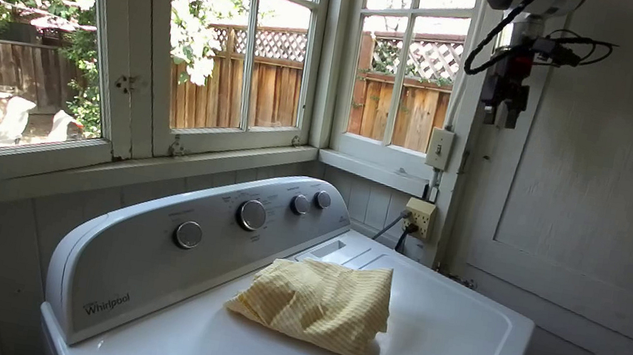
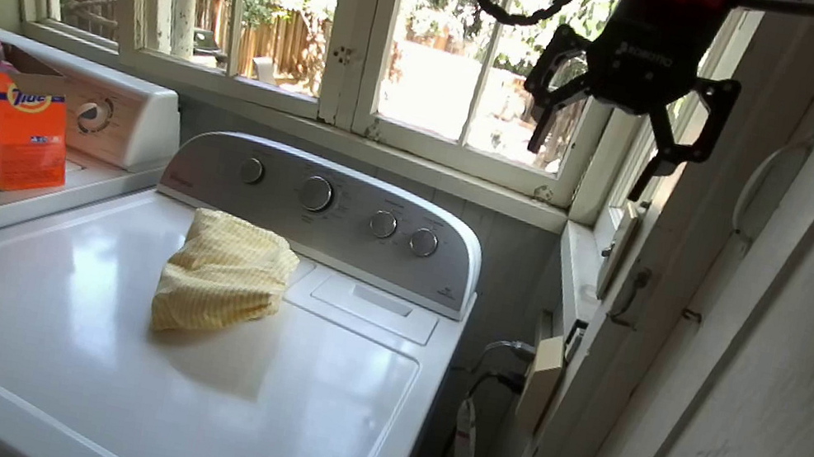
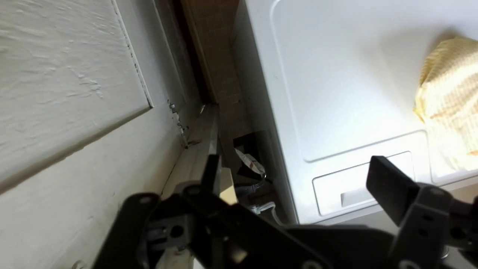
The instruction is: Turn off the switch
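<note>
Jaws spread wide, nothing btwn them; gripper (image 2: 589, 158) hangs in mid-air, pads (image 3: 390, 190) pointing down. No contact w/ switch (image 1: 440, 148) seen: in an exterior view gripper is higher & off toward panelled door (image 1: 604, 166), depth gap hard to judge. Wrist view: can't pick out switch. Switch = white upright plate on window trim (image 1: 451, 189), above tan outlet box (image 1: 419, 218) w/ cords (image 2: 511, 381) plugged in. Toggle (image 2: 606, 252) small, juts from plate; up/down pos. can't tell. Prob. pre-contact stage. Handling, est.: plate fixed, nothing to lift, so don't pinch or pull it. Toggle prob. light but stiff, hard plastic, snaps over w/ short firm push; smooth, so a pad could skid off. Plate maybe brittle, keep side load low. Best contact: bring jaws together 1st, set pads on toggle's free end, sweep along its travel (downward if std. fitting). Watch door just beside trim, prob. tight there. Further out: Whirlpool appliance (image 1: 455, 345) w/ round knobs (image 1: 252, 215) (not tgt), crumpled yellow cloth (image 1: 315, 304) on top; orange Tide box (image 2: 25, 140) well apart, on neighbouring appliance (image 2: 145, 124).
</note>
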`<state>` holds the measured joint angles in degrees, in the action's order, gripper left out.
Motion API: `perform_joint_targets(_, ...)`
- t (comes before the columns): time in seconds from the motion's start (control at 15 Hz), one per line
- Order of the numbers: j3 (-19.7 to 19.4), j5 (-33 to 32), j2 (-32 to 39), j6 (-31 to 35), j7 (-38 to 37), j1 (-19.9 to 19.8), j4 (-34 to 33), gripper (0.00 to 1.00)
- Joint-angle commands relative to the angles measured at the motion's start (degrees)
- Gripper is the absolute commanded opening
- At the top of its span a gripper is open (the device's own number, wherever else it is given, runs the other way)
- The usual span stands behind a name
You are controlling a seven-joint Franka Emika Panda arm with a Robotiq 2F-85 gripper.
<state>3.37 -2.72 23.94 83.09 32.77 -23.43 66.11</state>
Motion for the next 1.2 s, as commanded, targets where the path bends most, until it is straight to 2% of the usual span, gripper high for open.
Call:
perform_joint_targets(0.0, 0.0, 0.3, -0.2, 0.0, 0.4, -0.3, 0.6, 1.0)
perform_joint_targets(1.13, 0.4, 0.5, -0.5, 0.0, 0.7, -0.3, 1.5, 1.0)
